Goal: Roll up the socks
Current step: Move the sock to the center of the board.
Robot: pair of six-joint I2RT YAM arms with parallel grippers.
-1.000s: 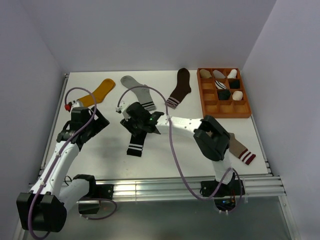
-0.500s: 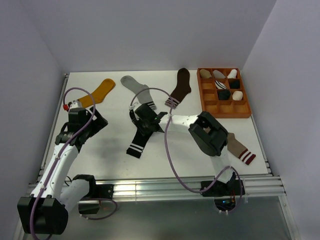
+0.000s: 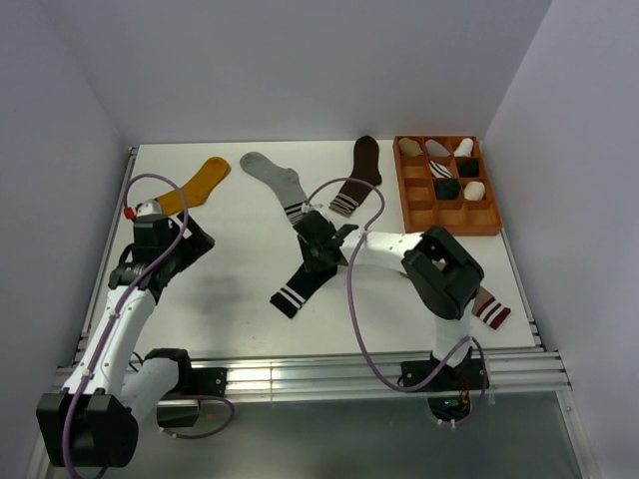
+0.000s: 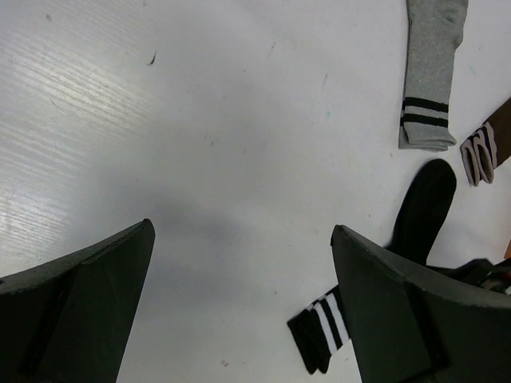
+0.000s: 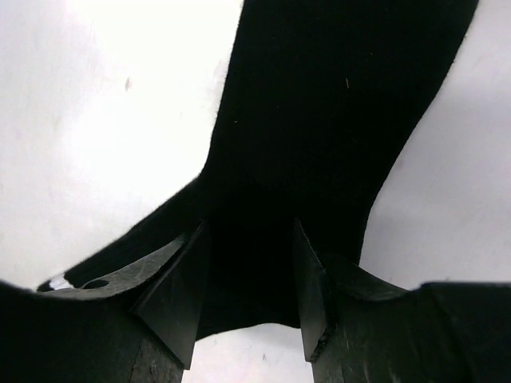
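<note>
The black sock with white cuff stripes (image 3: 296, 287) is under the right gripper's part-open fingers near the centre of the table (image 3: 220, 299), its cuff laid out toward 7 o'clock. The left gripper (image 3: 188, 242) is held with its fingers apart at 9 o'clock from the sock.

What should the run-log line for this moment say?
right gripper: part open over black striped-cuff sock | sock: flat on table, unrolled | left gripper: open, holding nothing, above table

A: Sock colours?
B: Black sock (image 3: 300, 286), white cuff stripes. Far edge: mustard sock (image 3: 200, 183); grey sock (image 3: 275, 180), black stripes; brown sock (image 3: 359, 175), pale stripes. Near-right corner: taupe sock (image 3: 487, 305), maroon-white cuff.
A: Tray (image 3: 449, 229)?
B: Orange. My right pincer (image 5: 249, 263): black.
</note>
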